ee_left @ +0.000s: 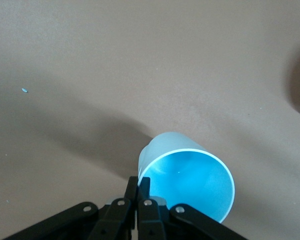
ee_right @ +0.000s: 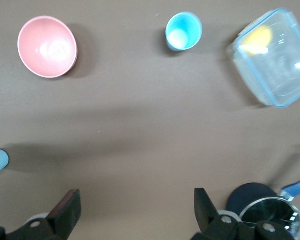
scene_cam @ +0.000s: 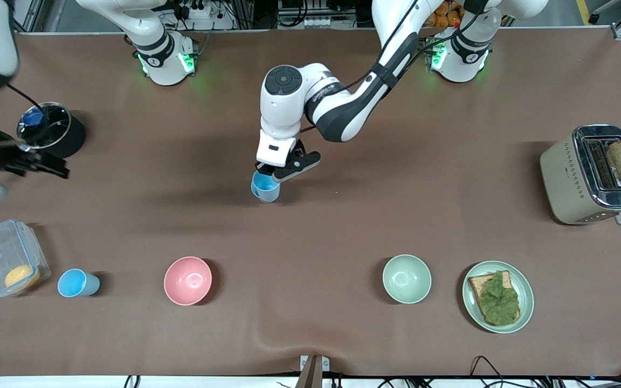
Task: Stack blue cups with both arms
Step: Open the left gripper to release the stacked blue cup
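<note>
One blue cup (scene_cam: pixel 265 187) with a sky-blue inside sits tilted at the middle of the table, low over or on the brown surface. My left gripper (scene_cam: pixel 277 172) is shut on its rim; the left wrist view shows the fingers (ee_left: pixel 132 187) pinching the wall of this cup (ee_left: pixel 190 180). The second blue cup (scene_cam: pixel 76 283) stands upright near the front edge, between the clear box and the pink bowl, and also shows in the right wrist view (ee_right: pixel 183 31). My right gripper (scene_cam: pixel 46 164) hangs high over the table beside the pot, open and empty (ee_right: pixel 137 205).
A black pot with a glass lid (scene_cam: pixel 46 129) stands at the right arm's end. A clear box (scene_cam: pixel 6 264), pink bowl (scene_cam: pixel 187 280), pale green bowl (scene_cam: pixel 406 278) and plate with toast (scene_cam: pixel 498 296) line the front. A toaster (scene_cam: pixel 593 175) stands at the left arm's end.
</note>
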